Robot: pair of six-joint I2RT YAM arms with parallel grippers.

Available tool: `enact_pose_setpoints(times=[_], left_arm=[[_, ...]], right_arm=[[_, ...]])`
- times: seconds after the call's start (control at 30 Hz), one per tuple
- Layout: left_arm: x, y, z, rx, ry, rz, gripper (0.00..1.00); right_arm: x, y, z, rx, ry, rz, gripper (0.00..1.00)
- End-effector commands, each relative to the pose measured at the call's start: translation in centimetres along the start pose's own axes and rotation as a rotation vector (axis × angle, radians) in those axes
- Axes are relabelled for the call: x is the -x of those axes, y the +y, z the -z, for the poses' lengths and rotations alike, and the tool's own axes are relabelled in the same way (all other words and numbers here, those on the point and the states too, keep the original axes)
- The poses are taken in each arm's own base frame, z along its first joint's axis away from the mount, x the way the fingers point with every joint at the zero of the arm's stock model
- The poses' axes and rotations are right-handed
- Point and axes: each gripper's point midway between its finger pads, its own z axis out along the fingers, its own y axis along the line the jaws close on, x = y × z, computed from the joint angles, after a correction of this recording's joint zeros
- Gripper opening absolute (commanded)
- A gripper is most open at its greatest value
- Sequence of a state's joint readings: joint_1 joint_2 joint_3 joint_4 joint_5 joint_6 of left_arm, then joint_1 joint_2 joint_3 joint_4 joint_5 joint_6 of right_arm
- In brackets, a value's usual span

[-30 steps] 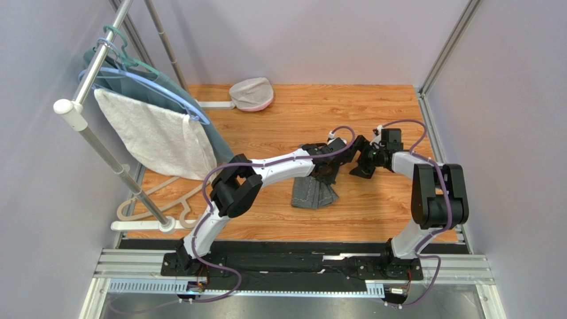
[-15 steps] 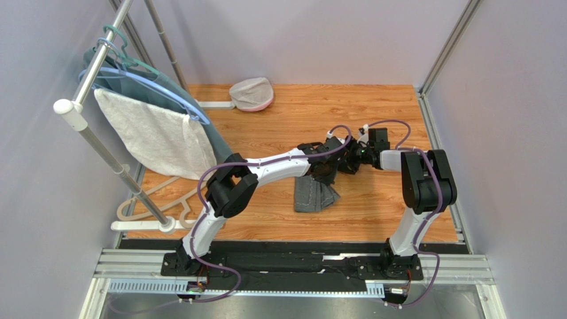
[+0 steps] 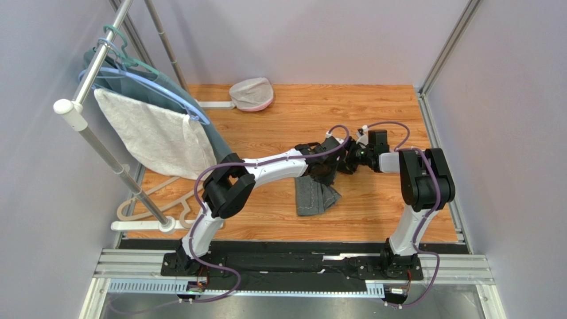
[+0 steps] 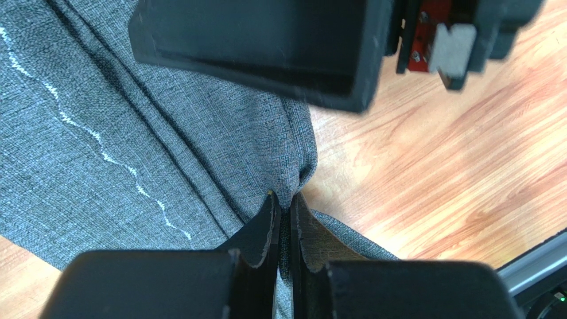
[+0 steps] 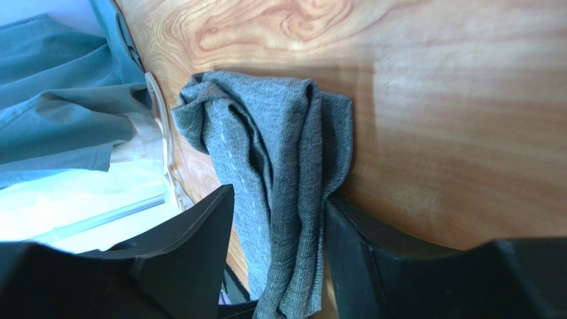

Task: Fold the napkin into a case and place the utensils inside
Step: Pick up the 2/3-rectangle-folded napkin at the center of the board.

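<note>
The dark grey napkin [image 3: 313, 197] lies bunched in loose folds at mid-table, its pale stitched line showing in the left wrist view [image 4: 120, 126]. My left gripper [image 3: 325, 174] is at its far end, and its jaws [image 4: 285, 203] are shut on a pinched fold of the cloth. My right gripper [image 3: 347, 165] is right beside it, seen close above in the left wrist view [image 4: 266, 40]. Its jaws are open, and the napkin's bunched end [image 5: 279, 146] hangs between its fingers [image 5: 199, 239]. No utensils and no finished case are in view.
A rack pole [image 3: 100, 143] stands at the left with a white towel [image 3: 156, 136] and a teal garment [image 3: 199, 116] on hangers. Pale hangers [image 3: 156, 199] lie on the table below it. A pale round cap [image 3: 251, 93] sits at the back edge.
My right gripper has moved slightly left, closer to the left gripper and the napkin's far end. The napkin has barely moved.
</note>
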State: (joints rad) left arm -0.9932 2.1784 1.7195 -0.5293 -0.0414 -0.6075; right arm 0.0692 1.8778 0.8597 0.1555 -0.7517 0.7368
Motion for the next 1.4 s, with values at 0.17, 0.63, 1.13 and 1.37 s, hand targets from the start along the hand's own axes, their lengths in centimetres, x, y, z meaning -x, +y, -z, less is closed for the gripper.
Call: enact_pose_setpoints(times=[0.17,0.63,1.13,1.37], left_arm=[[2.5,-2.0,3.6,-0.089,-0.084,0.005,0.00],[1.7,-2.7,2.7,-0.138,-0.060,0.008,0.00],[0.6,-3.1,1.9,-0.197,-0.061,0.043,0.00],[-0.1,-3.1,1.2,-0.289,-0.106,0.112,0.08]], right_arm=[[-3.3,-3.2,0.6,-0.091,0.035,-0.036,0.57],[-2.2,-2.3,-1.5,-0.011,0.037,-0.047,0.42],[-1.5,-2.3,-0.1,-0.312,0.002,0.108,0.00],[-0.8,-2.9,1.7,-0.588,-0.051,0.220,0.00]])
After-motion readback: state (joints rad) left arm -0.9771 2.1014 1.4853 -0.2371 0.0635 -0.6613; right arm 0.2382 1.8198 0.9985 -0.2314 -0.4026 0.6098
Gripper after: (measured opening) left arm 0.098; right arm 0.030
